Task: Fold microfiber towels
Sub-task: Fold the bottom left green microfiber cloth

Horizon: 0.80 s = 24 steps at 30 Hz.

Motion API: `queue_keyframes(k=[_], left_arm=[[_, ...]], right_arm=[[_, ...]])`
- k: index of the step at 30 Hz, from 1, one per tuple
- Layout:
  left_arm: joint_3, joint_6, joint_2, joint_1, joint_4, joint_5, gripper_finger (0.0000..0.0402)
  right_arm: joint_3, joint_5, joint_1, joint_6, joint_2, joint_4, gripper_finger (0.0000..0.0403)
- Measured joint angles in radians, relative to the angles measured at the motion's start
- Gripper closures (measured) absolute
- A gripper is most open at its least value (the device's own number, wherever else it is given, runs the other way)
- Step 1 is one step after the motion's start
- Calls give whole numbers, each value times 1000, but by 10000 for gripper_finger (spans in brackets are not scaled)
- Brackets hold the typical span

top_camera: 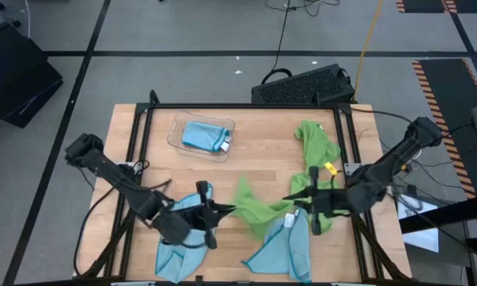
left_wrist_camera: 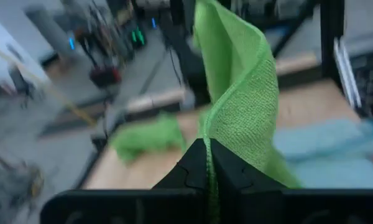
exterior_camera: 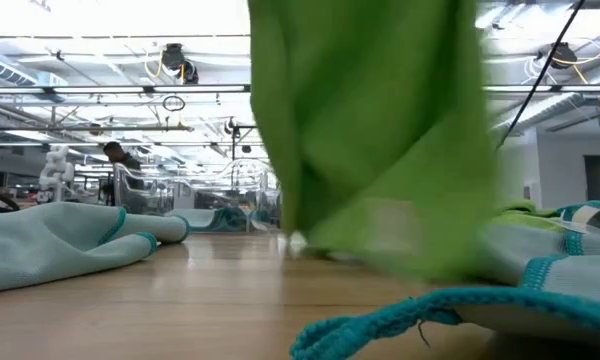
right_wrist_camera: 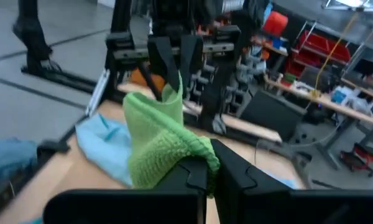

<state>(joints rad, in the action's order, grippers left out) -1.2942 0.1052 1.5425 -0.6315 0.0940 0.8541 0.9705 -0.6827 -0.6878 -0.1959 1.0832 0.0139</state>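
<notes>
A lime green microfiber towel (top_camera: pixel 258 210) hangs between my two grippers over the near middle of the table. In the low view the green towel (exterior_camera: pixel 370 130) fills the centre like a curtain, its lower edge close to the tabletop. My left gripper (top_camera: pixel 229 210) is shut on its left end, my right gripper (top_camera: pixel 288 199) on its right end. Light blue towels lie flat near the front edge, one at the left (top_camera: pixel 179 256) and one in the middle (top_camera: pixel 286 250). A second green towel (top_camera: pixel 314 143) lies crumpled at the far right. My left gripper pinches an edge of the green towel (left_wrist_camera: pixel 212 134) between its two shut fingers, coming nearly level from the table's left. The cloth stands up past the fingertips and twists away toward the other arm. My right gripper pinches a bunched corner of the green towel (right_wrist_camera: pixel 198 149) between its shut fingers, level, from the table's right. The cloth runs slack from there to the left gripper's fingers (right_wrist_camera: pixel 171 62), sagging below both holds.
A clear plastic tray (top_camera: pixel 175 137) at the far left-centre holds a folded blue towel (top_camera: pixel 203 135). Black frame rails (top_camera: pixel 139 151) run along the table's sides. A dark keyboard-like box (top_camera: pixel 302 83) sits on the floor beyond the far edge.
</notes>
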Motion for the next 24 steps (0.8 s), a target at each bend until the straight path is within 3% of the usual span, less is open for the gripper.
queue_keyframes(k=[5,10,13,16,18,24], left_arm=[[-2,119,-108,-7,-29,11,394],[-2,-88,-200,-6,217,-32,387],[-2,-183,-214,-6,347,-120,395],[-2,-202,-214,-5,365,-266,397],[-2,-194,-207,-5,351,-309,391],[-2,-218,-154,1,448,-211,384]], right_arm=[[151,-1,1,42,-18,-196,399],[204,-65,9,157,-47,-392,399],[204,-103,13,186,-60,-449,399],[204,-98,32,212,-64,-470,399],[203,-98,41,212,-63,-468,399],[123,-105,75,233,-50,-438,399]])
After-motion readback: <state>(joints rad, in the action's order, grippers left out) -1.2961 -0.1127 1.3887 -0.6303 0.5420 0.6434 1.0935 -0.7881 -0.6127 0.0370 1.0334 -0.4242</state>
